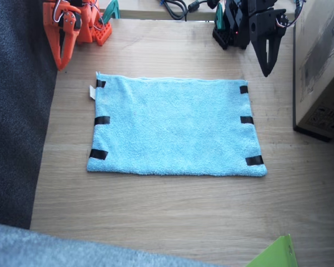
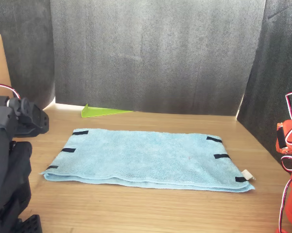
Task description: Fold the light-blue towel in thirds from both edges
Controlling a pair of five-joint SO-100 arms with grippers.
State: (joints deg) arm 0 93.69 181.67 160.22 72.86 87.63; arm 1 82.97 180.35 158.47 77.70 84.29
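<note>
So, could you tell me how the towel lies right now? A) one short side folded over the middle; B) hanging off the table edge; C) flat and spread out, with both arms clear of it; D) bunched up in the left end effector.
C: the towel lies flat, tape strips showing at both short sides, neither arm touching it.

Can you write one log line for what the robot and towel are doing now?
fluffy light-blue towel: flat, unfolded | orange right gripper: away from towel | black left gripper: away from towel | fold: not begun
</note>
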